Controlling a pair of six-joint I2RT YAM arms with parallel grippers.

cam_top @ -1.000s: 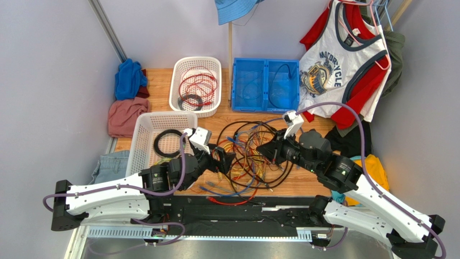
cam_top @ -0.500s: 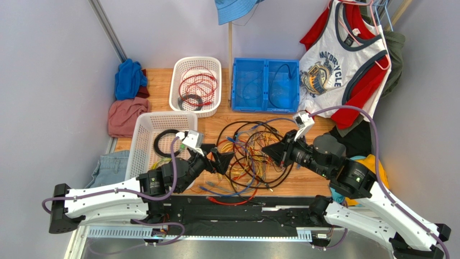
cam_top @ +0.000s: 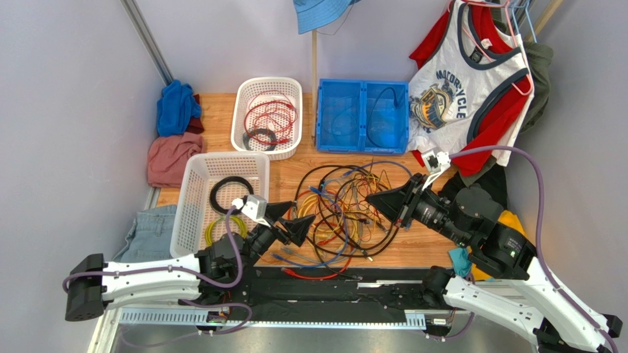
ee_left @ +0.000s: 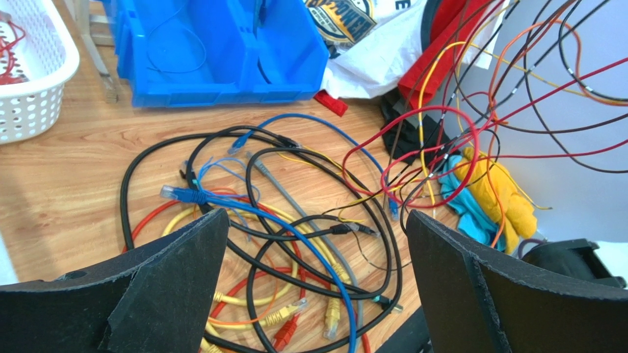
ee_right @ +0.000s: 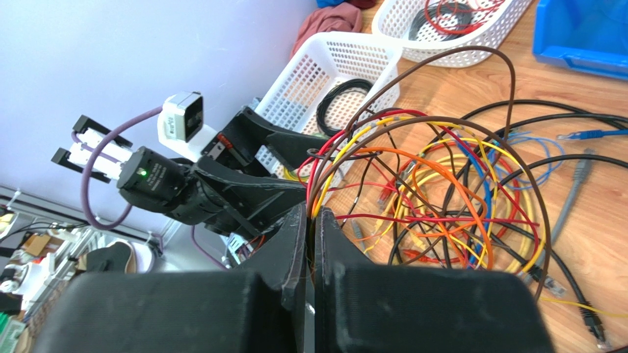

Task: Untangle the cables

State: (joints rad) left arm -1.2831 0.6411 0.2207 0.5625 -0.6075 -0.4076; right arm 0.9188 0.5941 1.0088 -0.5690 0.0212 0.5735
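The cables [cam_top: 343, 213] are a tangled heap of black, blue, yellow, orange and red cords on the wooden table [cam_top: 291, 165]. My right gripper [cam_top: 372, 197] is shut on a bunch of thin red, yellow and brown cords and holds them lifted off the heap. In the right wrist view the cords [ee_right: 442, 184] loop out from its closed jaws [ee_right: 312, 212]. My left gripper [cam_top: 291, 224] is open and empty at the heap's left edge. In the left wrist view [ee_left: 317, 215] network cords [ee_left: 295, 243] lie between its fingers and the lifted thin cords [ee_left: 457, 140] hang at the upper right.
A white basket [cam_top: 193, 176] with a black coil and a yellow cord stands left of the heap. A second white basket [cam_top: 239, 110] with red cords and a blue bin [cam_top: 363, 110] stand at the back. Clothes [cam_top: 464, 88] hang at right; cloths [cam_top: 175, 110] lie far left.
My right gripper has drawn back to the right, pulling the thin cords up and out of the heap. My left gripper has sunk slightly.
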